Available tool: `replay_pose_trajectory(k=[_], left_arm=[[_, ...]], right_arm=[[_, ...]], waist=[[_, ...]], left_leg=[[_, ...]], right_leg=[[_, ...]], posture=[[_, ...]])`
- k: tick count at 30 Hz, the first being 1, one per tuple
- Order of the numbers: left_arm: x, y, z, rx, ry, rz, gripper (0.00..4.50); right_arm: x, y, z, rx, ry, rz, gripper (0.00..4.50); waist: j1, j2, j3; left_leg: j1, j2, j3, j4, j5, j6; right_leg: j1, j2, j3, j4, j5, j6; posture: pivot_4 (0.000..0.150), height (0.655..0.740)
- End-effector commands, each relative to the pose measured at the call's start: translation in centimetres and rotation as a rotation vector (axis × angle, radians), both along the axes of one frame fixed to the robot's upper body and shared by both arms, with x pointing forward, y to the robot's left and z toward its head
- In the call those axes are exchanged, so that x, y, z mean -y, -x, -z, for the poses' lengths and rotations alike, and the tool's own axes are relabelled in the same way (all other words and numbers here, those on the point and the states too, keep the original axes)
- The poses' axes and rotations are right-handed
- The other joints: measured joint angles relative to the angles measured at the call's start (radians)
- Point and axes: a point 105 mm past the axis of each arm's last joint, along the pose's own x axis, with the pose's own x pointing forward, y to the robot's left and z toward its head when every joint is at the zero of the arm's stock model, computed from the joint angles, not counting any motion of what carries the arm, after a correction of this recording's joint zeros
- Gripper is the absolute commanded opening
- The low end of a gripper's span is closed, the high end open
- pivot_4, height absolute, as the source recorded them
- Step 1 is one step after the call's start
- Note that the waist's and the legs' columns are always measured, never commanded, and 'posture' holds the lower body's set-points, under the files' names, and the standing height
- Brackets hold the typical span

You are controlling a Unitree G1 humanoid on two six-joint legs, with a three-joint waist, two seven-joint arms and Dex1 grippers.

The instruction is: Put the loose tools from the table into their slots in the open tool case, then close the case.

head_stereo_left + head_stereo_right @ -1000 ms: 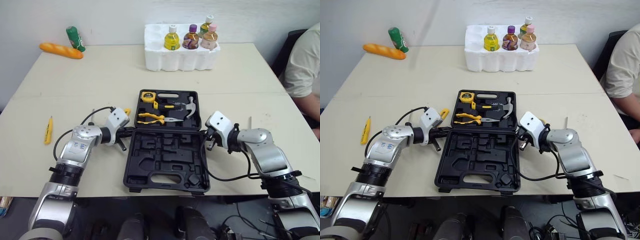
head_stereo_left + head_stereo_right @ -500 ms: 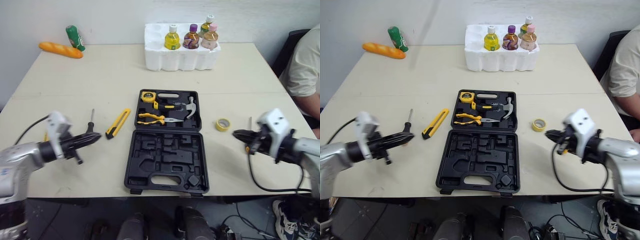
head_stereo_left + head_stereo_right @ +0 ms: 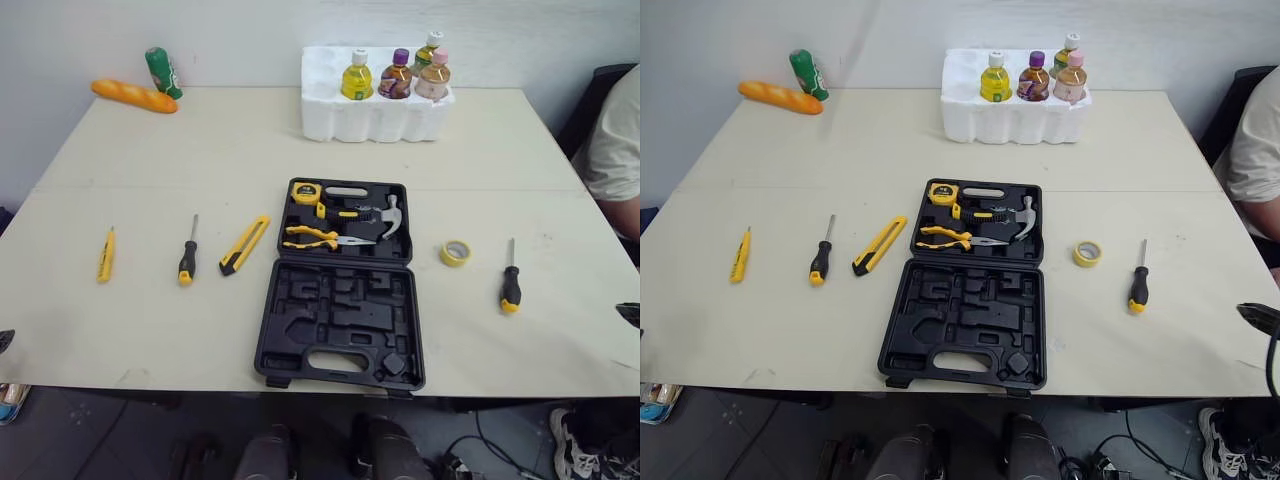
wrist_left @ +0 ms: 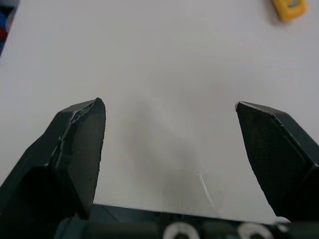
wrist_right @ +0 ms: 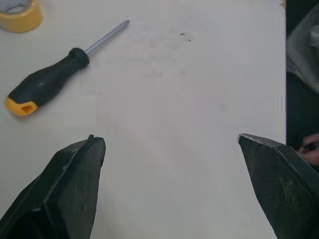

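Note:
The black tool case (image 3: 340,325) lies open mid-table. Its far half holds a tape measure (image 3: 305,193), a hammer (image 3: 372,214) and pliers (image 3: 315,237); the near half's slots are empty. Left of it lie a yellow utility knife (image 3: 245,244), a black-and-yellow screwdriver (image 3: 187,262) and a small yellow tool (image 3: 105,255). To its right are a yellow tape roll (image 3: 456,253) and a second screwdriver (image 3: 510,288). My left gripper (image 4: 168,103) is open over bare table. My right gripper (image 5: 168,138) is open and empty, short of that screwdriver (image 5: 50,84) and the tape roll (image 5: 20,14).
A white foam tray (image 3: 375,115) with several bottles stands at the back. A green bottle (image 3: 159,72) and a bread loaf (image 3: 133,96) lie at the back left. A person sits past the table's right edge (image 3: 612,150).
Both arms have drawn away from the sides of the case, out toward the table's left and right edges. Both grippers have gone from shut to open.

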Motion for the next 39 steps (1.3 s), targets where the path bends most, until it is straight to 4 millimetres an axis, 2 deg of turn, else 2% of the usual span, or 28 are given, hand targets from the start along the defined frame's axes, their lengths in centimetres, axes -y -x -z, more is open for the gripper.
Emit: replay_pose_trajectory(k=[1, 6, 9, 12, 16, 20, 22, 24, 27, 34, 37, 39], left_arm=[[0.3, -1.0, -1.0, 0.030, -0.038, 0.036, 4.38], [1.7, -2.4, -1.5, 0.045, -0.018, 0.082, 4.38], [3.5, -3.3, -1.9, 0.050, 0.036, 0.114, 4.38], [8.7, -5.2, -1.8, 0.021, 0.004, 0.265, 4.38], [14.4, -8.1, -2.1, 0.028, 0.044, 0.317, 4.38], [17.8, -9.3, -2.0, 0.000, 0.061, 0.328, 4.38], [19.1, -10.5, -1.7, -0.017, 0.087, 0.277, 4.38], [19.8, -11.3, -1.1, -0.046, 0.086, 0.222, 4.38], [20.7, -12.5, -0.4, -0.072, 0.102, 0.189, 4.38], [20.7, -14.4, 1.6, -0.169, 0.068, 0.139, 4.38], [20.9, -14.6, 2.0, -0.177, 0.077, 0.150, 3.52], [20.9, -14.6, 2.2, -0.180, 0.074, 0.153, 2.54]], right_arm=[[0.1, -0.1, -1.1, 0.036, 0.036, -0.017, 4.50], [-0.4, -0.8, -1.3, 0.062, 0.030, -0.036, 4.50], [-1.8, -1.4, -1.8, 0.083, 0.024, -0.099, 4.50], [-6.4, -2.4, -3.5, 0.139, -0.046, -0.274, 4.50], [-12.7, -2.9, -4.6, 0.163, -0.076, -0.528, 4.50], [-17.6, -2.3, -5.3, 0.141, -0.121, -0.740, 4.50], [-21.2, -1.7, -5.7, 0.128, -0.128, -0.910, 4.50], [-23.8, -1.2, -5.9, 0.125, -0.131, -1.029, 4.50], [-26.6, -0.8, -6.1, 0.132, -0.140, -1.142, 4.50], [-29.0, -1.2, -6.5, 0.167, -0.153, -1.209, 4.50], [-29.3, -2.5, -6.8, 0.217, -0.144, -1.171, 4.50], [-29.3, -3.0, -6.9, 0.238, -0.141, -1.151, 4.50]], waist=[[-0.001, 0.000, 0.000], [-0.007, 0.000, 0.000], [-0.007, 0.000, 0.000], [-0.004, 0.001, 0.000], [0.001, 0.000, 0.000], [0.005, 0.000, 0.000], [0.005, -0.001, 0.000], [0.004, -0.002, 0.001], [0.004, -0.008, 0.001], [0.021, -0.015, 0.000], [0.024, -0.015, 0.000], [0.024, -0.015, 0.000]], left_leg=[[-0.001, 0.000, 0.000, 0.000, 0.000, 0.000], [0.000, 0.000, 0.004, 0.000, 0.000, -0.001], [0.000, 0.000, 0.006, 0.000, 0.001, -0.002], [0.001, 0.000, 0.007, 0.000, 0.003, -0.006], [0.001, 0.000, 0.008, 0.000, 0.004, -0.007], [0.000, 0.000, 0.008, 0.000, 0.005, -0.007], [0.000, 0.000, 0.008, 0.000, 0.008, -0.002], [0.000, -0.001, 0.010, 0.002, 0.008, -0.001], [0.001, -0.001, 0.010, 0.002, 0.008, -0.001], [0.001, -0.001, 0.010, 0.004, 0.008, -0.002], [0.001, 0.000, 0.011, 0.004, 0.008, -0.002], [0.002, 0.000, 0.011, 0.004, 0.008, -0.002]], right_leg=[[-0.001, 0.000, 0.001, 0.001, 0.000, 0.000], [-0.004, 0.000, 0.004, 0.004, 0.000, 0.000], [-0.004, 0.000, 0.005, 0.005, 0.000, 0.000], [-0.004, 0.000, 0.007, 0.006, 0.000, 0.000], [-0.004, 0.001, 0.009, 0.007, 0.000, 0.001], [-0.004, 0.002, 0.009, 0.007, 0.001, 0.001], [-0.004, 0.003, 0.009, 0.009, 0.001, 0.002], [-0.004, 0.003, 0.010, 0.008, 0.002, 0.003], [-0.004, 0.004, 0.010, 0.008, 0.002, 0.003], [-0.004, 0.004, 0.010, 0.008, 0.002, 0.003], [-0.004, 0.004, 0.011, 0.008, 0.002, 0.003], [-0.004, 0.004, 0.011, 0.009, 0.002, 0.003]], posture=[[0.150, 0.7367], [0.150, 0.7367], [0.150, 0.7367], [0.150, 0.7367], [0.150, 0.7367], [0.150, 0.7367], [0.150, 0.7367], [0.150, 0.7367], [0.150, 0.7367], [0.150, 0.7367], [0.150, 0.7367], [0.150, 0.7367]])
